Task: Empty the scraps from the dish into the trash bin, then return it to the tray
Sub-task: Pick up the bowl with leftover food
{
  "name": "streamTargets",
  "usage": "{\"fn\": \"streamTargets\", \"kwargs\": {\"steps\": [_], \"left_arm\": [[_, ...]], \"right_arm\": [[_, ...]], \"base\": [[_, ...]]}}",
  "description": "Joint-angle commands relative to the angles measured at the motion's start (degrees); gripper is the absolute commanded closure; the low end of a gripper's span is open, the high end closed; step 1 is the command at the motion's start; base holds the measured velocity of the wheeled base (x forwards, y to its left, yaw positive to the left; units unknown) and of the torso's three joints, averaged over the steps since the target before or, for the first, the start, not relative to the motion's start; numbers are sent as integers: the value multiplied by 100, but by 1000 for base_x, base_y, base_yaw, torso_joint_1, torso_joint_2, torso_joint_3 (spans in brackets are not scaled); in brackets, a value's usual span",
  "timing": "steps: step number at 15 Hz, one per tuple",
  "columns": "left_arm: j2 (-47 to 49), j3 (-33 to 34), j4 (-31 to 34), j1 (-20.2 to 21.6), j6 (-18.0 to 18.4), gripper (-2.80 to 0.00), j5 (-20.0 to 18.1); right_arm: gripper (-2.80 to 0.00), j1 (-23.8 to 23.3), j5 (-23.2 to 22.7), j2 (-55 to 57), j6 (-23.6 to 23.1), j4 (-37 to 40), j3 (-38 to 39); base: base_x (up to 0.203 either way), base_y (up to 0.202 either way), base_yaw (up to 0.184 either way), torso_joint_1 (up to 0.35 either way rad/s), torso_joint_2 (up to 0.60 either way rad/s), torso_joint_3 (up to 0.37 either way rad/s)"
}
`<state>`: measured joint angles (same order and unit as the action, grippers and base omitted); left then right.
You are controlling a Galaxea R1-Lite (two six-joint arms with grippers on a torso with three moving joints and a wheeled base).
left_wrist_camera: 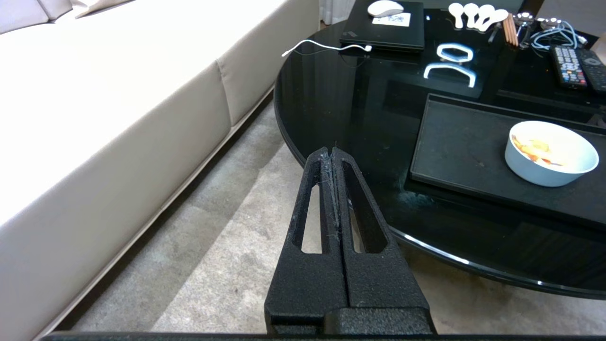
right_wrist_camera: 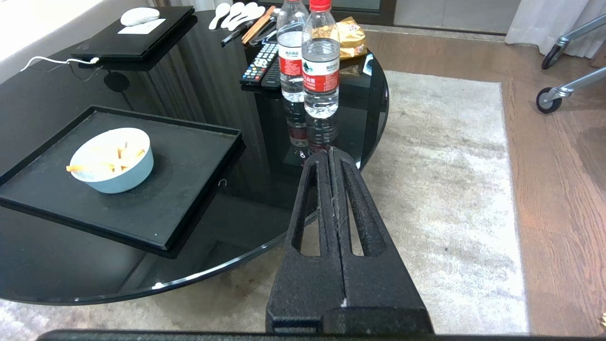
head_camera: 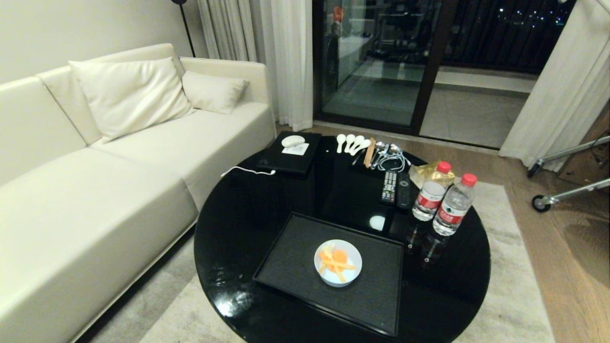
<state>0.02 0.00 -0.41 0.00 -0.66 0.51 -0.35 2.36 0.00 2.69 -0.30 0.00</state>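
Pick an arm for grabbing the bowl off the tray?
Marginal; I'd lean right. Both the left gripper and the right gripper hang shut off the table edge; the bowl sits about at the tray's centre.

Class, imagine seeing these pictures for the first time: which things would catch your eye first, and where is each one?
Probably the white dish of orange scraps, standing on the black tray at the near side of the glossy round black table. Next, two red-capped water bottles stand upright at the table's right edge, and a cream sofa fills the left.
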Motion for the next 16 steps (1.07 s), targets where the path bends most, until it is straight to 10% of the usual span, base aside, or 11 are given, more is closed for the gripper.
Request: {"fn": "streamTargets", "kwargs": {"steps": [1,10,16], "left_arm": [[-2,0,-2,0,-4,0,2],[-2,0,-2,0,-4,0,2],[-2,0,-2,0,-4,0,2]], "right_arm": [[0,0,1,0,3,-5,0],[0,0,-425,63,-883,135,-865],[0,0,-1569,1576,-1624,525,-1994]], "base": [[0,0,0,0,0,0],[0,0,0,0,0,0],[0,0,0,0,0,0]]}}
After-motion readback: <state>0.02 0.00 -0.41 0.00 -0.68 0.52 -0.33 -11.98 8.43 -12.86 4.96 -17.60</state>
